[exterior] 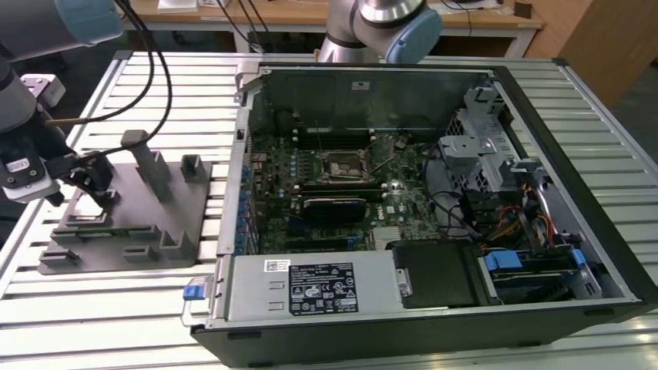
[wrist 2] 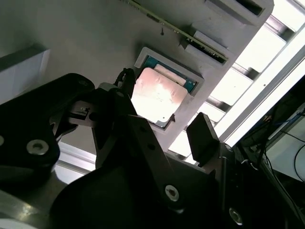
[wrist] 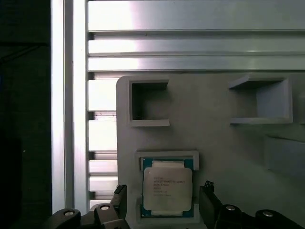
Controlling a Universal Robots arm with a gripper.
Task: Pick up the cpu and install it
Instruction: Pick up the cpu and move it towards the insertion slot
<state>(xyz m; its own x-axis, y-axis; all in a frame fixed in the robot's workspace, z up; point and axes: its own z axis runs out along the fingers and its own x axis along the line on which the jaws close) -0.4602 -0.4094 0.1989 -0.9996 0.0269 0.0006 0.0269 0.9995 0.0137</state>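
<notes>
The cpu [wrist: 167, 191], a flat square chip with a silver-grey top, lies in a shallow pocket of the grey fixture block [wrist: 214, 143]. In the second wrist view the cpu [wrist 2: 159, 95] looks pale and shiny in that same pocket. My gripper [wrist: 164, 201] is open just above it, with one black finger [wrist: 120, 202] on each side of the chip and a gap between each finger and the chip's edge. In the exterior view the gripper [exterior: 92, 183] hangs low over the fixture block [exterior: 134, 223] at the exterior view's left. The motherboard socket [exterior: 340, 166] sits inside the open computer case.
The open computer case [exterior: 575, 193] stands at the exterior view's right of the fixture, with drive cages and cables inside. Upright posts [exterior: 139, 154] rise from the fixture close to the gripper. A slotted metal table [exterior: 103, 308] lies under everything. A second arm's base [exterior: 381, 23] stands behind the case.
</notes>
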